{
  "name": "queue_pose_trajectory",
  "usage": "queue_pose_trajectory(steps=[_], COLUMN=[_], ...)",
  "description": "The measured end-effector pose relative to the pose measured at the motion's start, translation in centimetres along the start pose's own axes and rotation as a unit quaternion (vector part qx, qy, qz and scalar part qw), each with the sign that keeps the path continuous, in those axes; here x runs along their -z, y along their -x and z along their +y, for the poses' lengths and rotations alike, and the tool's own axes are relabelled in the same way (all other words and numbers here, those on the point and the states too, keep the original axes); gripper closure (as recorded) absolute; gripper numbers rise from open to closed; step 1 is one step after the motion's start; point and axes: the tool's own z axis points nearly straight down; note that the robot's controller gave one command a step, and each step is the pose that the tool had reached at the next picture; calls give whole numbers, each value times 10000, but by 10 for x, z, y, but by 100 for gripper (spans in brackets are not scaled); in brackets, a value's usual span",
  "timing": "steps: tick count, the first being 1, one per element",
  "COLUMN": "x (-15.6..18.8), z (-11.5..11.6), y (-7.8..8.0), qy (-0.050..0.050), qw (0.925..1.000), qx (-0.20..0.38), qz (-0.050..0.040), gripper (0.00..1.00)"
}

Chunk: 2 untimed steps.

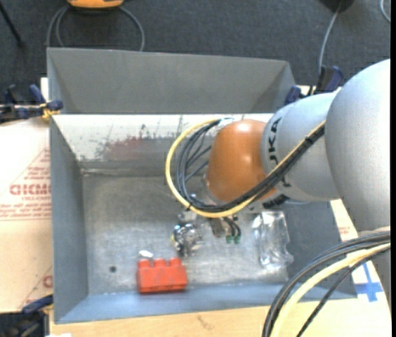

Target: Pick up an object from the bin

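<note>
My gripper point(186, 236) hangs low over the bin's floor, near the middle and a little toward the front, below the arm's orange cover. A red toy brick point(161, 276) with studs on its top lies just in front of it and to the left, close to the front wall. A small white scrap point(145, 256) rests beside the brick's upper left corner. To the right of the gripper lies a clear, crumpled plastic piece point(272, 241). A small green thing point(232, 239) sits between the gripper and the plastic piece.
A tiny dark speck point(112, 269) lies on the floor at the front left. The arm and its looped cables cover much of the bin's right half. The left half of the floor is bare metal but for the brick, the scrap and the speck.
</note>
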Motion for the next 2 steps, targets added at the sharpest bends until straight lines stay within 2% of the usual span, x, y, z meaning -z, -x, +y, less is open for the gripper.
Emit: queue_pose_trajectory(steps=[1,2], x=[0,173], z=[-1,-32], y=[-8,3], qy=[11,3], qw=[10000,9941], qx=[-82,1085], qz=[-30,50], gripper=[100,100])
